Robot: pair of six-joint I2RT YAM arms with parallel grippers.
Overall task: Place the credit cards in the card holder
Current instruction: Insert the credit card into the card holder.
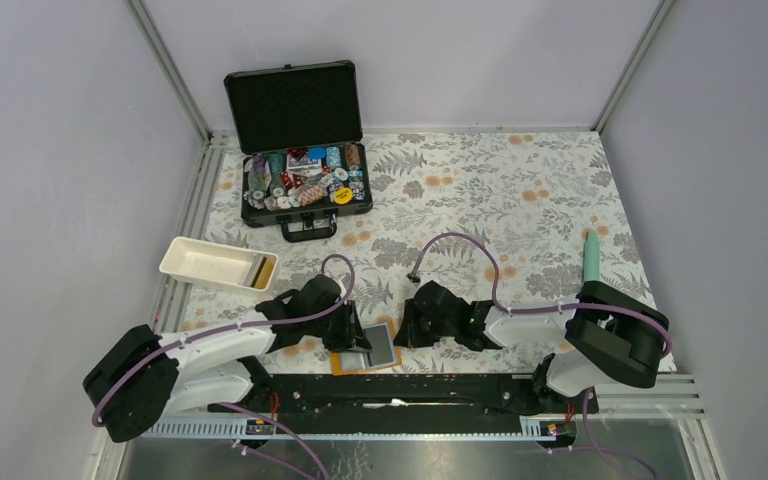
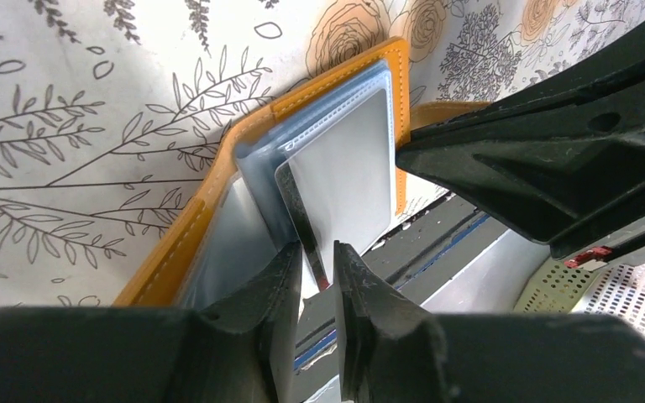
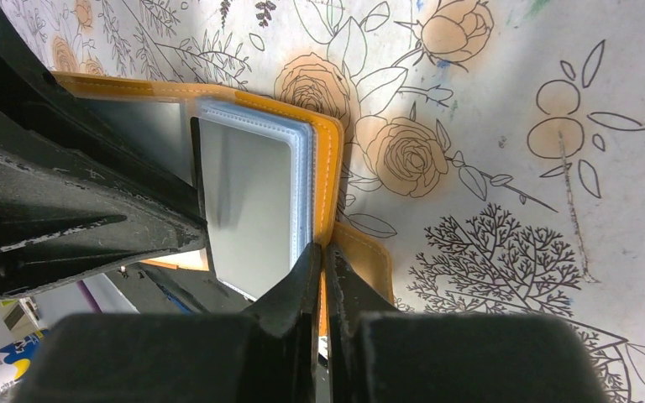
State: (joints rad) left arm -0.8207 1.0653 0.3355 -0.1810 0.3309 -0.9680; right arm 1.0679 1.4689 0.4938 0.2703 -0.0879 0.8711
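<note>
One card (image 2: pixel 299 220) seemingly inside left gripper (image 2: pixel 317 252); right gripper (image 3: pixel 322 252) pinches card holder (image 3: pixel 329 159).

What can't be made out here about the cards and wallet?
- Top view: part of the card holder, covered by the left gripper.
- Left wrist view: whether the fingers truly pinch the pale card; its lower edge hides between them.
- Same view: whether the dark strip beside it is a second card; seen edge-on.
</note>
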